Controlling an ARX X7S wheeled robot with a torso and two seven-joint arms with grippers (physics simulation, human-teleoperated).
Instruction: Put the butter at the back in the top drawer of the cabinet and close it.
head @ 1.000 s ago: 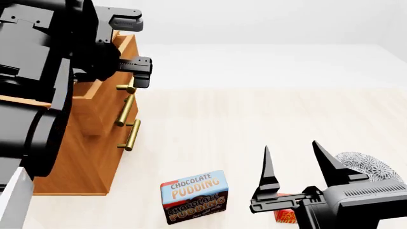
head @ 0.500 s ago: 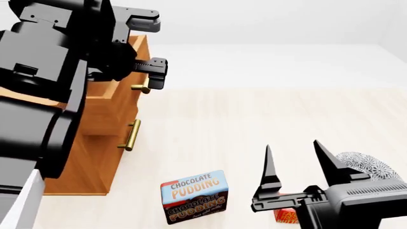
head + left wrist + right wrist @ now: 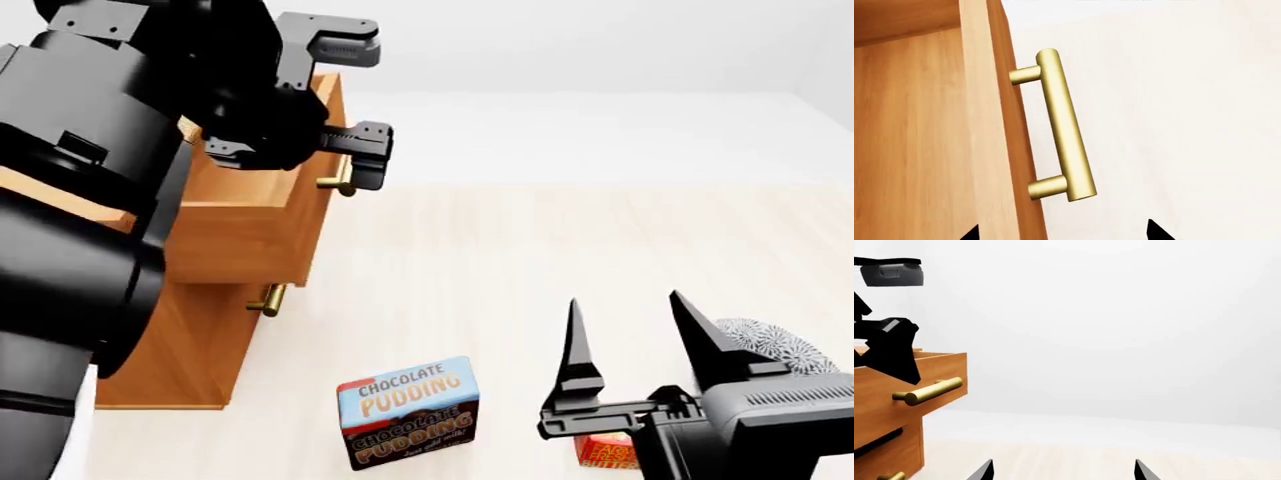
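Cabinet point(image 3: 174, 350) is standing at left, its top drawer point(image 3: 254, 235) jutting out, the left hand point(image 3: 350, 105) spreading wide around the brass handle point(image 3: 338, 180). Pudding box point(image 3: 408, 410) is sitting mid-floor; butter point(image 3: 603, 452) is lying beneath the wide-spread, empty right hand point(image 3: 634, 335).
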